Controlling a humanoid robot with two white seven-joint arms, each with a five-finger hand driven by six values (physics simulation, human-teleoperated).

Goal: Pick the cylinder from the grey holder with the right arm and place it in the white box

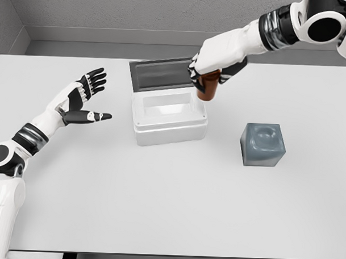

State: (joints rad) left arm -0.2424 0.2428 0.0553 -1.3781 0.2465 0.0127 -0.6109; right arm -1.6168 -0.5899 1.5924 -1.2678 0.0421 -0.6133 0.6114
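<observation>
Fingers (193, 73) of right hand (212, 61) clamped on brown cylinder (208, 88), above white box (169, 128) right rim, left hand (83, 98) spread

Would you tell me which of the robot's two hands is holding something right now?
The right hand, over the white box, grips the brown cylinder. The left hand hangs open over the table.

one head camera looks steeply down on the table (170, 209) from nearby.

Right hand (212, 71) grips brown cylinder (207, 90) above white box (169, 117) rim.
</observation>
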